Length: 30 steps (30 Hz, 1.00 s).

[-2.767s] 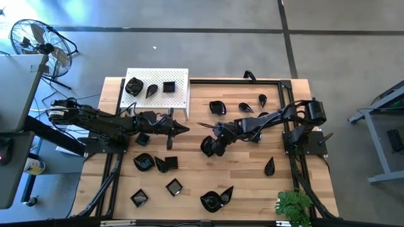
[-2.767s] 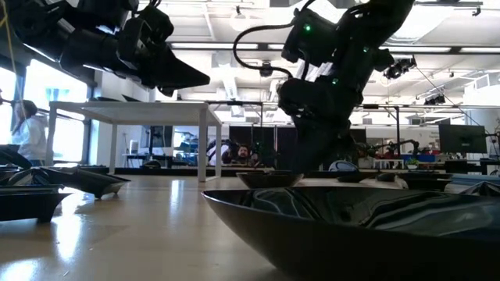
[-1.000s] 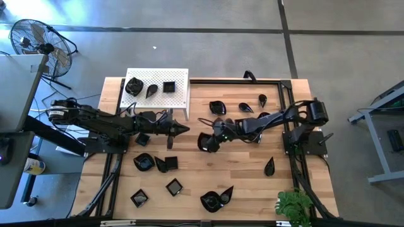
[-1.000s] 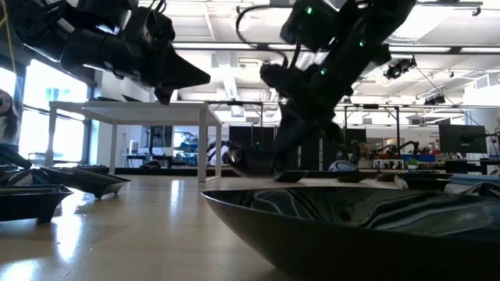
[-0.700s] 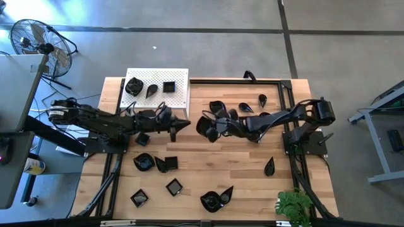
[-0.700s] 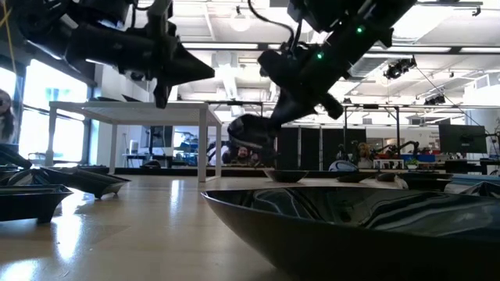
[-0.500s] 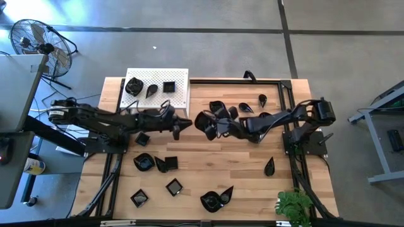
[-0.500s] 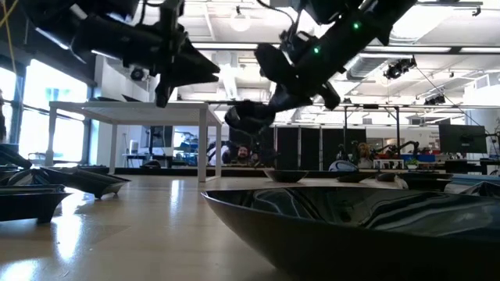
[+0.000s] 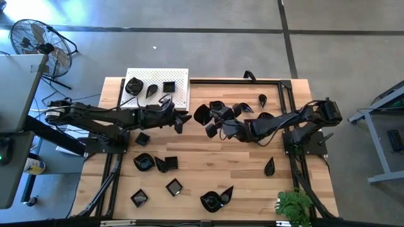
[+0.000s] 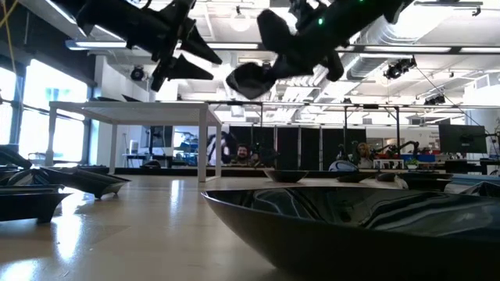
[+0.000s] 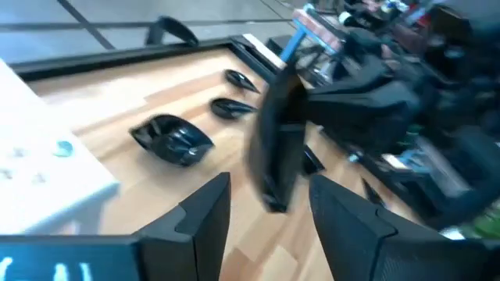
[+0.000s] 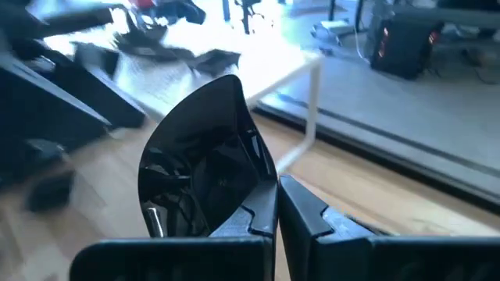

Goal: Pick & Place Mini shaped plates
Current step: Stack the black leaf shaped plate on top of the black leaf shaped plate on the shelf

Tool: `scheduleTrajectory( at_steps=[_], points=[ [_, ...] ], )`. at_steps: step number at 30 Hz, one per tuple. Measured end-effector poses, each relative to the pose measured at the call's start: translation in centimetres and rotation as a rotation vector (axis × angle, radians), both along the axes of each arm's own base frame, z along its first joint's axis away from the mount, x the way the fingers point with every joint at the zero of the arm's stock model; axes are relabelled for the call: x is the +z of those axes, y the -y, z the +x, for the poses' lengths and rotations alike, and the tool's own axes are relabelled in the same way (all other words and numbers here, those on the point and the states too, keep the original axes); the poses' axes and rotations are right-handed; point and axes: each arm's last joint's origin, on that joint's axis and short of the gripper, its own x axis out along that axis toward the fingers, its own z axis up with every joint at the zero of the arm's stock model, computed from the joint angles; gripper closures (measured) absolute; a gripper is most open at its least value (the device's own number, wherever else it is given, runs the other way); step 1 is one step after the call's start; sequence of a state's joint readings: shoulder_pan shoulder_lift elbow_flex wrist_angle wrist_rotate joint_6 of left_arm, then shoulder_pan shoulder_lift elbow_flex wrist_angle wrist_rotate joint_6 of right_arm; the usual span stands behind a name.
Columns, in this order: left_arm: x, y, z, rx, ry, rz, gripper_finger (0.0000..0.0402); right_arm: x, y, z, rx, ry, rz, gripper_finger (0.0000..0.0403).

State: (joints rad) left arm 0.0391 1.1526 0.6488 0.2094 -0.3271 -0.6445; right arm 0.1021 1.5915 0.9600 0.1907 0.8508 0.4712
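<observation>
Just off the white perforated stand (image 9: 158, 88), toward the table's middle: right gripper (image 9: 218, 124) clamped shut on the rim of a glossy black teardrop plate (image 9: 202, 114), carried in the air and tipped on edge, hollow face turned to the wrist camera (image 12: 205, 173). Seen from table height as a dark rounded lump (image 10: 248, 80) hanging well above the wood. Facing it from the stand's side, left gripper (image 9: 180, 120) with fingers (image 11: 205, 215) partly open, nothing between them, near the plate yet apart from it. On the stand: three more black dishes, a wavy round one (image 9: 133, 86), a leaf (image 9: 151, 91) and a square (image 9: 168, 87). Beyond the held plate, away from the stand, a wavy dish (image 9: 216, 106) and small teardrops (image 9: 245, 108) on the pale wooden table (image 9: 240, 170). Farther from the stand, toward the near edge, squares (image 9: 174, 186) and other shiny black pieces scattered about. Smooth, mirror-like glaze on every dish; matte white stand surface dotted with holes.
</observation>
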Motion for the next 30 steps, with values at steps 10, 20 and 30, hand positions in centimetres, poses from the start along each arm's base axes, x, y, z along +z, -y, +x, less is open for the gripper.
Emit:
scheduleTrajectory(
  at_steps=[10,20,30],
  points=[
    [1.2,0.4,0.4,-0.052,-0.002,0.084,0.0268,1.0,-0.3,0.4,0.065,0.064,-0.033,0.0402],
    [1.0,0.4,0.3,-0.049,-0.027,0.079,0.0328,1.4,-0.4,0.6,0.085,0.094,-0.044,0.0402],
    [0.8,0.3,0.2,-0.030,-0.042,0.080,0.0397,1.4,-0.4,0.6,0.098,0.084,-0.047,0.0401]
  ],
)
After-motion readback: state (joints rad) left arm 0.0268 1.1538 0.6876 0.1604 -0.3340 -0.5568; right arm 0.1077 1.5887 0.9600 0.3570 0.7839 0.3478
